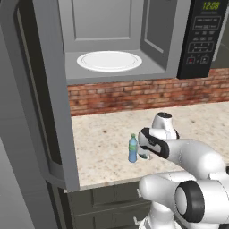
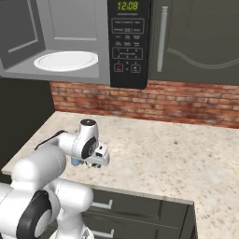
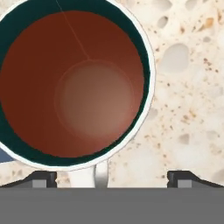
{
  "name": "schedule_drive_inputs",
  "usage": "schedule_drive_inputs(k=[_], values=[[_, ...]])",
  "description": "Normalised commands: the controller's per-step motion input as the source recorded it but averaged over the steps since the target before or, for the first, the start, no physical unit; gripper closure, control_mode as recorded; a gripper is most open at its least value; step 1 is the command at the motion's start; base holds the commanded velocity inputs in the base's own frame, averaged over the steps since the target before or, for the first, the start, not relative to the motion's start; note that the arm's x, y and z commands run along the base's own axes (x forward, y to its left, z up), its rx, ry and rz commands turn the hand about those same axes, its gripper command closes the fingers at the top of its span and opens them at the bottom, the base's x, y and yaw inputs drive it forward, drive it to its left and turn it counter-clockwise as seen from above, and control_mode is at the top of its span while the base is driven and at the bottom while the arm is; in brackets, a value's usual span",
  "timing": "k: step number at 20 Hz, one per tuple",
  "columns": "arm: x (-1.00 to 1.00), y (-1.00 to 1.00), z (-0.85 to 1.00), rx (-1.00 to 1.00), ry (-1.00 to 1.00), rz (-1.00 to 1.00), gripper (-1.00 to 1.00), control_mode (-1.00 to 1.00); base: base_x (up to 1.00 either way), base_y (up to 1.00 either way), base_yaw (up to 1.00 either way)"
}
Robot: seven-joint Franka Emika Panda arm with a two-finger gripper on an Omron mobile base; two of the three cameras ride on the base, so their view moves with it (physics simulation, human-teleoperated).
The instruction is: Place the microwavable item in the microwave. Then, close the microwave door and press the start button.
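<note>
Hand view looks straight down into the small silvery-grey mug with dark green band and reddish-brown inside point(image 3: 74, 85), standing on the speckled beige stone worktop point(image 3: 188, 87). Its side handle point(image 3: 97, 175) points toward the open tool point(image 3: 111, 179), between the two dark tips, which touch nothing. The slim blue bottle with green cap point(image 1: 133, 149) stands just beside. Right of the mug the worktop is free.
</note>
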Motion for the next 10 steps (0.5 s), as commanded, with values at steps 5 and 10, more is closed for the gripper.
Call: schedule_drive_inputs(k=[5,10], values=[[0.05,0.03,-0.25,0.0,-0.01,0.0,-1.0,-1.0,0.0,0.0,0.0],[0.01,0.03,-0.17,0.0,-0.03,0.0,1.0,-1.0,0.0,0.0,0.0]])
